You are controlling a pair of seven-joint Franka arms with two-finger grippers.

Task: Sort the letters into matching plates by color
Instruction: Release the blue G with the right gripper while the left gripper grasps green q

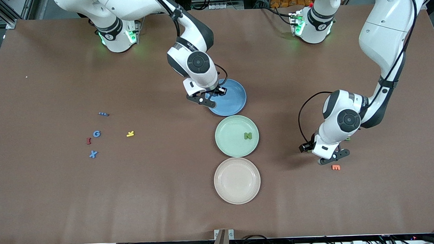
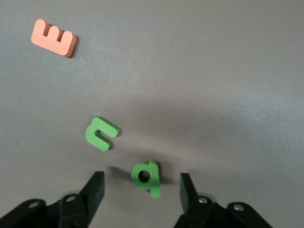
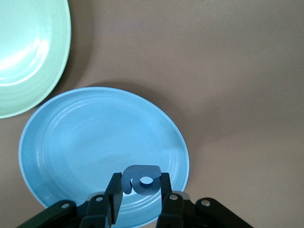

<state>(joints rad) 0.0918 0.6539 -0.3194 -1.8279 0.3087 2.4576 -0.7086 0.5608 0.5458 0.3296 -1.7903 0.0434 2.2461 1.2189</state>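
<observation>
Reached for a green letter; poised a blue one over its plate.

Low in the front view, skipped the cream plate (image 1: pixel 237 197) and the orange E (image 1: pixel 336 167) as probably no part of the sort. Just above, hovered left gripper (image 2: pixel 141 179) low over the bench, fingers (image 2: pixel 97 183) released, straddling a green letter (image 2: pixel 146 176) without touching it, a second green letter (image 2: pixel 100 133) just beside. Best clenched squarely across the piece, without nudging that neighbour. Mid-frame, marked the mint green plate (image 1: pixel 228 143), a green N (image 1: pixel 247 135) in it, as the likely target. Upper middle, held right gripper (image 3: pixel 140 183) over the blue plate (image 3: pixel 85 137), fingers clenched on a blue letter (image 3: pixel 140 176); best released low, well inside the rim.
</observation>
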